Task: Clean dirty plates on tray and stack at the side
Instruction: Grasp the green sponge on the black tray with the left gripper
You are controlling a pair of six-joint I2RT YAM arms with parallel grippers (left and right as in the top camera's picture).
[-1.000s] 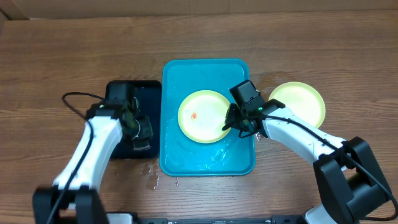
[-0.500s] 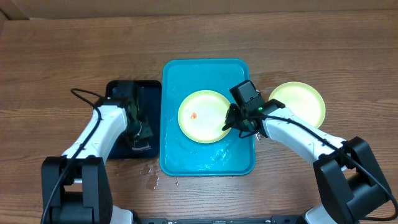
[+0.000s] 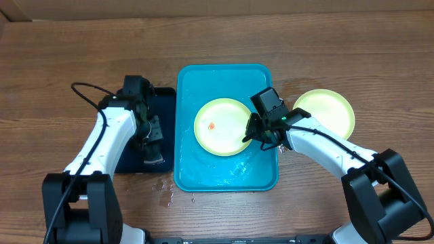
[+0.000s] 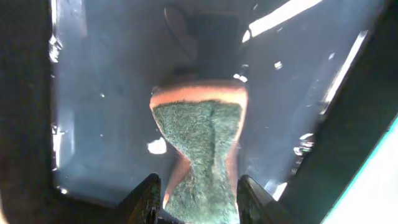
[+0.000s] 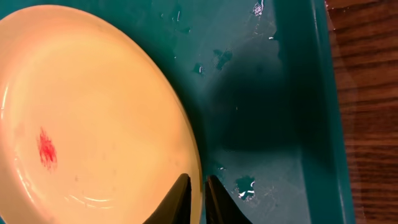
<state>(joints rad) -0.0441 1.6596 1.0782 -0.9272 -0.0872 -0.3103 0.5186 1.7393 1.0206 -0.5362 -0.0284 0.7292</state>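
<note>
The right claw (image 3: 249, 137) is clamped on the rim of the plate in the tray (image 3: 220, 127), at about the plate's 4 o'clock; from the wrist its two tips (image 5: 196, 199) straddle that edge, nearly together. The left claw (image 3: 153, 157) hangs over the black tray, part open above a sponge that waists in like an hourglass.

All of this sits on a wood-grain tabletop (image 3: 68, 54). In the middle lies the turquoise tray (image 3: 224, 173), its floor wet and glistening. The narrower black tray (image 3: 165, 102) lies right alongside at its 9 o'clock, also shiny with water. The pale yellow-green plate rests flat near the turquoise tray's centre. A second plate (image 3: 325, 112) of the same colour sits on the bare wood at the tray's 3 o'clock, just off the rim. The sponge (image 4: 199, 130) shows a green scouring face with an orange edge. A small red smear (image 3: 211, 125) marks the gripped plate, just toward 9 o'clock of its middle. A few water drops (image 3: 166, 190) dot the wood near the tray's 7 o'clock corner.
</note>
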